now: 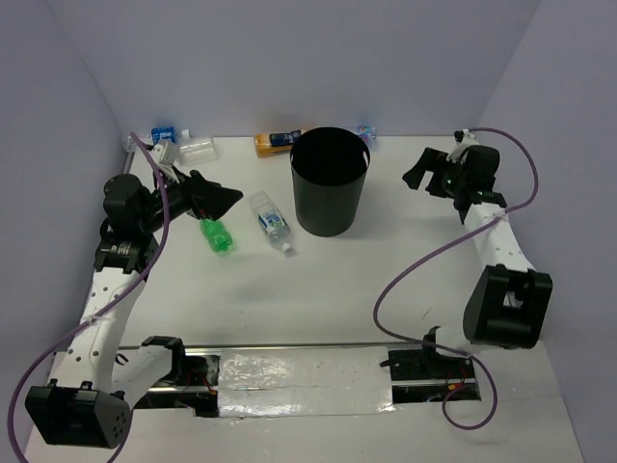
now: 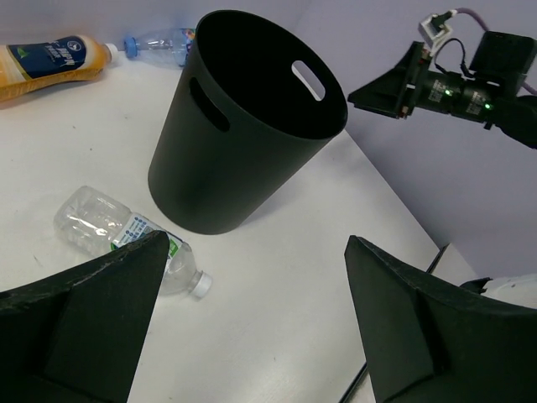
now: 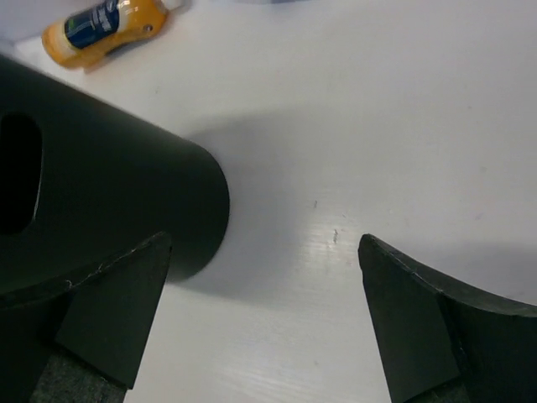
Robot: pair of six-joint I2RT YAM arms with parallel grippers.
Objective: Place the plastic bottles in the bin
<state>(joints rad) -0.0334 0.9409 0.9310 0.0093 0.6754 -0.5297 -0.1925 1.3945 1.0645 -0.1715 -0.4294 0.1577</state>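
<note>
The black bin [image 1: 329,181] stands upright mid-table; it also shows in the left wrist view [image 2: 239,117] and the right wrist view [image 3: 92,168]. A green bottle [image 1: 217,235] and a clear bottle with white-green label [image 1: 271,221] lie left of the bin; the clear one shows in the left wrist view [image 2: 117,237]. An orange bottle [image 1: 275,142] lies behind the bin, seen also from the left wrist [image 2: 52,64] and the right wrist [image 3: 105,28]. My left gripper [image 1: 227,198] is open, empty, above the green bottle. My right gripper [image 1: 416,174] is open, empty, right of the bin.
Clear bottles with blue labels [image 1: 365,135] lie at the back left [image 1: 172,135] and behind the bin. Purple cables loop beside both arms. A metal rail [image 1: 308,347] runs along the near edge. Walls close in the table on three sides.
</note>
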